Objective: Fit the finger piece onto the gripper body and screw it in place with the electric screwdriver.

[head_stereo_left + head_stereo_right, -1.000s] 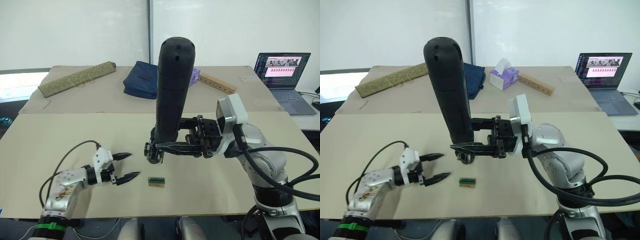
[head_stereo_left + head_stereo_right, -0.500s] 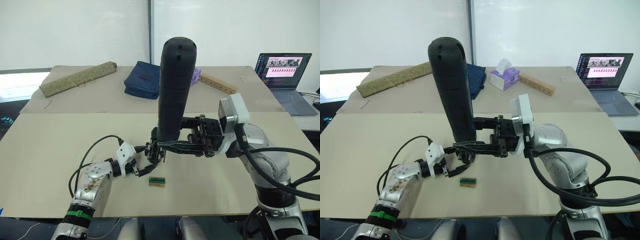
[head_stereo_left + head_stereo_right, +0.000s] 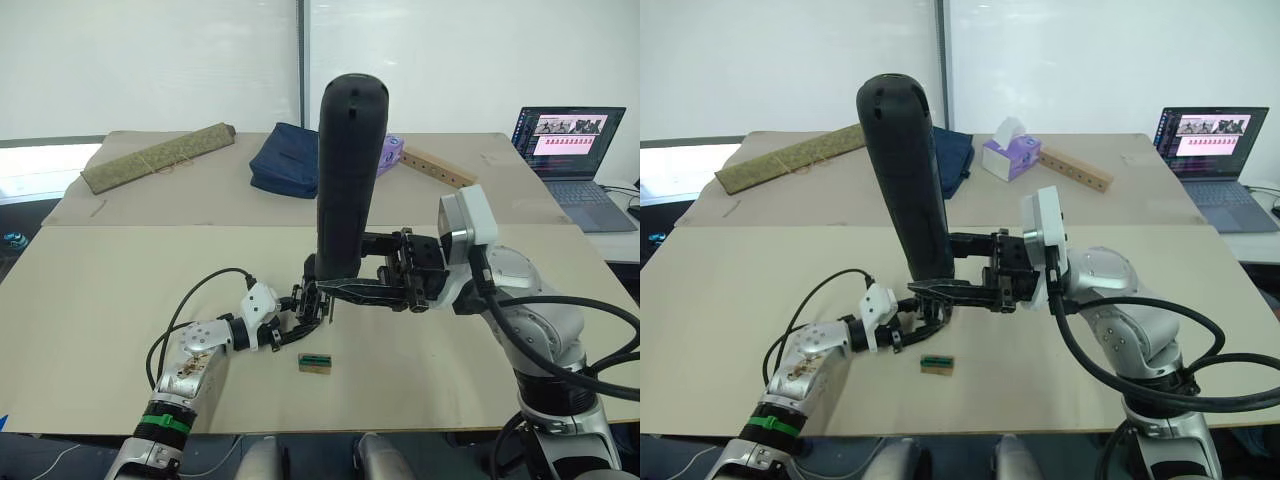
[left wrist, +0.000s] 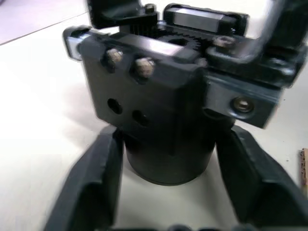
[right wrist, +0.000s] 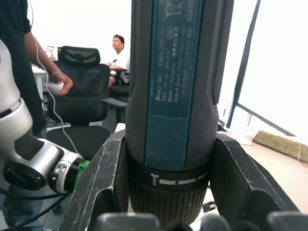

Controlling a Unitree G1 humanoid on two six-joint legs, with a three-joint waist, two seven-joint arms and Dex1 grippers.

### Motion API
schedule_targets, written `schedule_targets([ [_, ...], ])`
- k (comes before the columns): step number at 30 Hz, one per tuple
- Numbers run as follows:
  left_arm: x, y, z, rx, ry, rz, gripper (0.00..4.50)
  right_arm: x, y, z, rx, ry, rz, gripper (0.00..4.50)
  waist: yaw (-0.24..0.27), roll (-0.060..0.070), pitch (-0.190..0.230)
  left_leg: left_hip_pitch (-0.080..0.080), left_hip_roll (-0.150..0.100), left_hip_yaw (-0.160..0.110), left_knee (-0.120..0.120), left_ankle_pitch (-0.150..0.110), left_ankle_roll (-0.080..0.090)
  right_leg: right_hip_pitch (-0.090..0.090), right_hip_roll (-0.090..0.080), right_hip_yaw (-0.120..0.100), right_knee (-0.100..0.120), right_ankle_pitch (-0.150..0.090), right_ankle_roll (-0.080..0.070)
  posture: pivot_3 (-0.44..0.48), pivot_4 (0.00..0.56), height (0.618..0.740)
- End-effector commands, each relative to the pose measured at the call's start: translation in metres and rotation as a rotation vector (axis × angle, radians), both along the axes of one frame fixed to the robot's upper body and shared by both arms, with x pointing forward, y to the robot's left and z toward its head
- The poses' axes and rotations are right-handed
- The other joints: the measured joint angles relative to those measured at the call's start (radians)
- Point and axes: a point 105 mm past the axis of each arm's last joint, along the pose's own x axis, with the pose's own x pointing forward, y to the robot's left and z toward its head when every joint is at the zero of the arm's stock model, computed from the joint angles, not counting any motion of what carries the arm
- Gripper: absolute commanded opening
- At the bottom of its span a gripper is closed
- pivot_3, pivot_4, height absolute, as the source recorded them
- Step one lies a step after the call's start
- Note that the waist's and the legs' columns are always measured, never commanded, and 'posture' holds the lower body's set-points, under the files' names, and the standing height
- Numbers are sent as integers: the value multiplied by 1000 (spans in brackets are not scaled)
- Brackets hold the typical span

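The electric screwdriver (image 3: pixel 345 170), a thick black cylinder, stands upright over the middle of the table, with my right gripper (image 3: pixel 322 290) shut on its lower end; the right wrist view has the fingers (image 5: pixel 110 178) on both sides of its collar (image 5: pixel 168 187). Its tip points down at the gripper body (image 3: pixel 308 308), a chunky black block on the table. My left gripper (image 3: pixel 292 322) reaches in from the left. In the left wrist view its fingers (image 4: pixel 91 183) are closing on both sides of the body's round base (image 4: pixel 168 159). The finger piece is hidden.
A small tan-and-green block (image 3: pixel 314 364) lies just in front of the gripper body. At the back are a rolled mat (image 3: pixel 155 157), a blue bag (image 3: pixel 285 170), a tissue box (image 3: pixel 1010 155), a wooden bar (image 3: pixel 435 167) and a laptop (image 3: pixel 565 140). People (image 5: pixel 120 53) show in the right wrist view.
My left arm has moved a short way right to the gripper body, and its fingers have closed in around the base. The screwdriver and right arm have barely moved.
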Motion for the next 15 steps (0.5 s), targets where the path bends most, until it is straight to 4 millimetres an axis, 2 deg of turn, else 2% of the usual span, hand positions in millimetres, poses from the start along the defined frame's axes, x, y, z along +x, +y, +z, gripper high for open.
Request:
schedule_targets([
  [1, -3, -2, -9, 33, 48, -85, 2251, -10, -4, 13, 35, -45, 17, 1903, 1, 0, 0, 0, 0, 0, 0, 0, 0, 0, 0, 0, 0, 0, 0, 0, 150, 740],
  [9, -2, -2, -9, 77, -3, -294, 2251, -11, -7, 13, 25, -38, 4, 1903, 0, 0, 0, -2, 0, 3, 0, 0, 0, -1, 0, -1, -2, 0, 0, 0, 150, 740],
  [15, 10, -2, -17, 109, 44, -282, 2251, -12, -9, 12, 16, -26, 4, 1903, 2, 0, 0, -2, 0, 4, 1, 0, 0, 0, 0, -1, -2, 0, 0, 0, 150, 740],
])
